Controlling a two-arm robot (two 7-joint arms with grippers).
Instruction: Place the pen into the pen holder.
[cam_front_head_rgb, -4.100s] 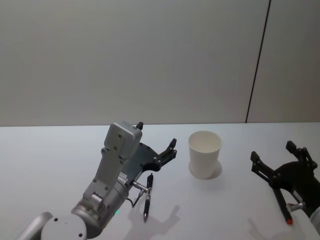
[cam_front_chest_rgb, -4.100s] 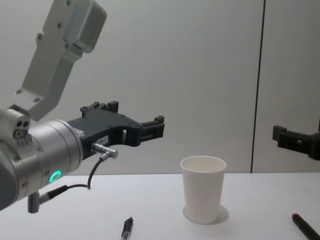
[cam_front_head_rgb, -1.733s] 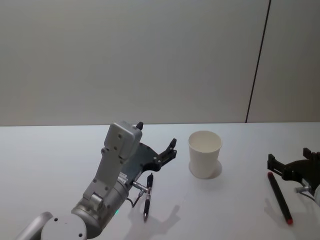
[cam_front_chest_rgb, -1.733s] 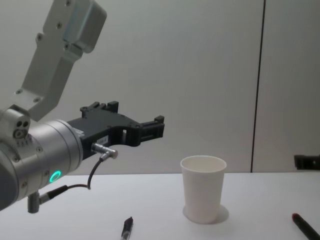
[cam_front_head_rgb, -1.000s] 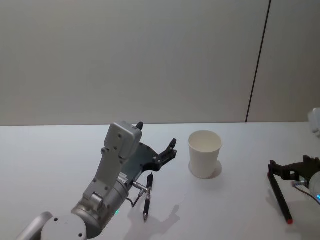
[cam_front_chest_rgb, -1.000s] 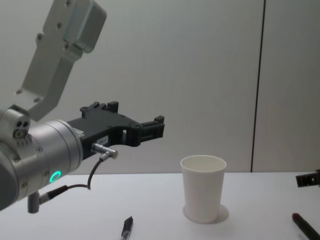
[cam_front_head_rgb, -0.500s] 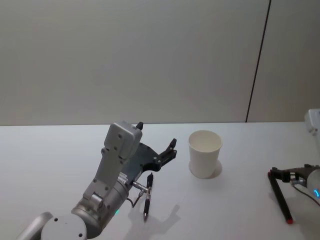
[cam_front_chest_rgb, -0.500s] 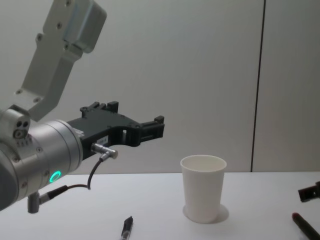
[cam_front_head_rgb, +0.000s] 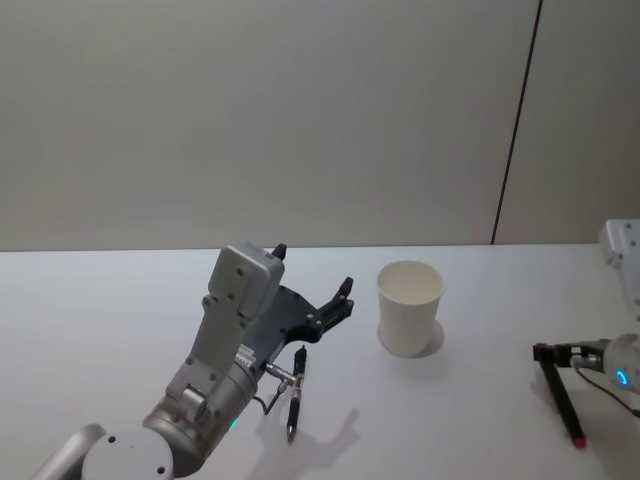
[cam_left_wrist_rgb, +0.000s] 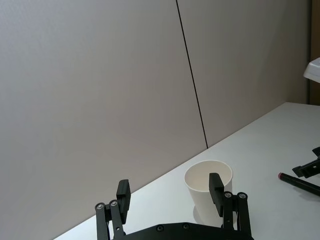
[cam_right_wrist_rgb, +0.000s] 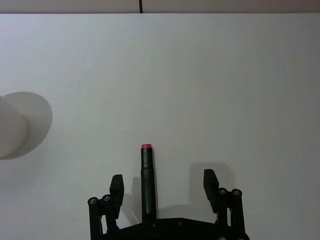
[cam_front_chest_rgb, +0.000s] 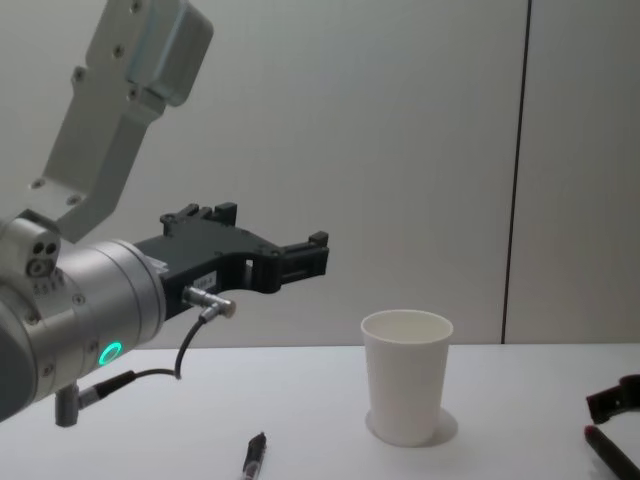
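The slim black pen with a red end lies flat on the white counter, well apart from the plain white paper cup. The right end effector brackets it, spread wide. Light, stiff, probably slick: pinch mid-barrel. The left end effector hovers open, idle.

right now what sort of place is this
Likely a robot test bench in a lab: a white table, a panelled wall, a paper cup and a black pen as props. The right gripper is open around the red-tipped pen; the left gripper hangs raised.
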